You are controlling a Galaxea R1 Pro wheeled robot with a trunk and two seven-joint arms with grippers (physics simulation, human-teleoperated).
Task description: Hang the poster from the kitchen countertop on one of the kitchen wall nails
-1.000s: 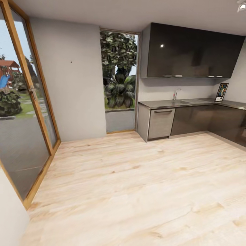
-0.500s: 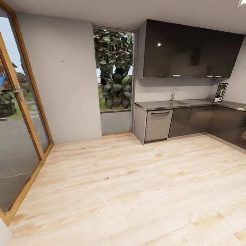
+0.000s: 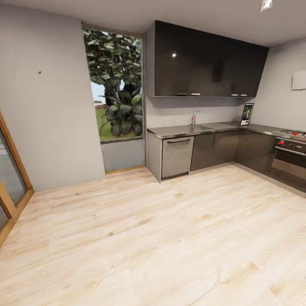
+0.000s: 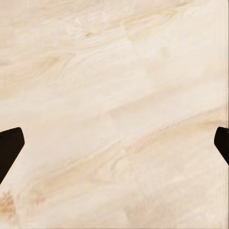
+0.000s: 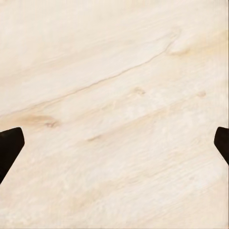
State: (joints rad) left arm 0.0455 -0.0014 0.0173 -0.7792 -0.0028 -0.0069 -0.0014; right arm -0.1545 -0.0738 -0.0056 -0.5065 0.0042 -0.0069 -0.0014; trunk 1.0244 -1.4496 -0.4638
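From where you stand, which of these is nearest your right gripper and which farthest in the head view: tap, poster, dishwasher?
The right gripper hangs open over the wooden floor.
1. Dishwasher: at the kitchen countertop's near end.
2. Tap: further back, by the wall.
3. Poster: in the far corner, to the right.

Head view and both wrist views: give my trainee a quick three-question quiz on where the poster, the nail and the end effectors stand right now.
1. True or false: the poster stands upright on the kitchen countertop, in the far corner.
2. The wall nail shows on the grey wall: A) left of the window; B) above the tap; C) beside the hob.
3. Fill in: beneath the left end effector and the right end effector, both with fingers spread wide, lies only the wooden ____.

Key: 1 true; 2 A; 3 floor.
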